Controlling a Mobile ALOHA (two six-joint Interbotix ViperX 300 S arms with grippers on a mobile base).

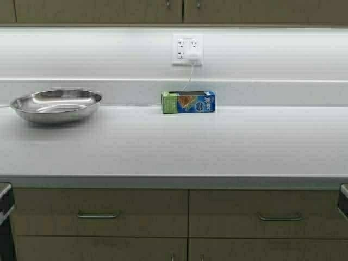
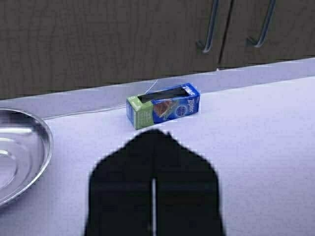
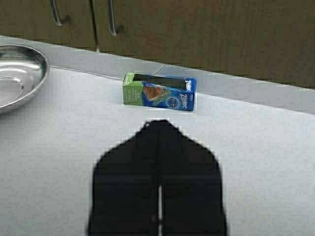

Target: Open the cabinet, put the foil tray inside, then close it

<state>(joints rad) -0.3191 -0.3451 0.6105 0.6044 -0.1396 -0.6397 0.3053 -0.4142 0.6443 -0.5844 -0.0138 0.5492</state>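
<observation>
cabinet: tan wood-laminate wall cabinet (image 1: 179,11), doors closed, above blue-green zip-bag box (image 1: 188,101)
left pincer (image 2: 153,135): clenched, facing box
right pincer (image 3: 158,125): clenched, facing box
bowl: round steel bowl (image 1: 56,105), left of box on white counter (image 1: 217,147)

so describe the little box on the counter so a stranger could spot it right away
On the white counter, look below the wall outlet, against the backsplash. The box lies on its side, blue with one green end. Its only neighbour is a round steel bowl far to its left.
</observation>
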